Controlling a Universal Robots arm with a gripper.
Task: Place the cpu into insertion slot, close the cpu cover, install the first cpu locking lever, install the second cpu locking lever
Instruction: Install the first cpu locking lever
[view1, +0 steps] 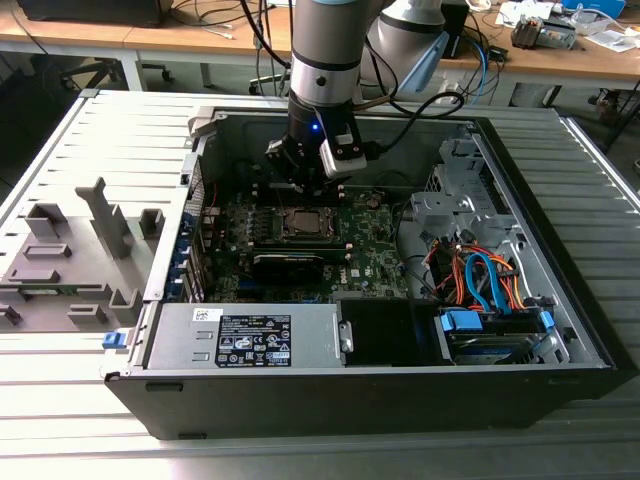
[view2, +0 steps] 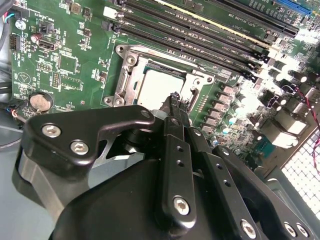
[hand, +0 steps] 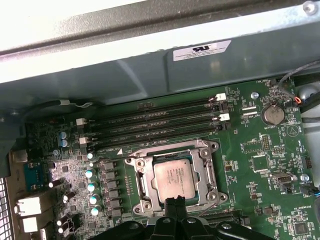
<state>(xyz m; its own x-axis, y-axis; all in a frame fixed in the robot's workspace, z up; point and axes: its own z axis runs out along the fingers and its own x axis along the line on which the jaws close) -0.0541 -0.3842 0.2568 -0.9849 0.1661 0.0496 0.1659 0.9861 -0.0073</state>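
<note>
1. In the second wrist view the hand (view2: 175, 100) is seen low over the socket. Its two black fingers (view2: 172, 150) are pressed together, and nothing is seen between them.
2. The chip (hand: 173, 180) is lying flat in its socket. The silver cover (hand: 208, 172) looks to be laid down around it, so the chip shows through the cover's window.
3. The finger tips are just beside the chip's edge. If a push were made a little off its mark, the chip's top could be scratched or the thin cover bent.
4. If the tips slid sideways, small parts on the green board (hand: 250, 150) could be knocked.
5. Whether the thin locking bars are hooked cannot be told. If the cover is not fully flat, it could get jammed.
6. The chip is a small square with a dull grey metal top. The cover is thin, shiny and square. The board is flat and crowded with tiny parts and long black slots (hand: 155, 125). The computer case (view1: 400, 400) is a dark metal box, set on a grey ribbed counter (view1: 600, 160).
</note>
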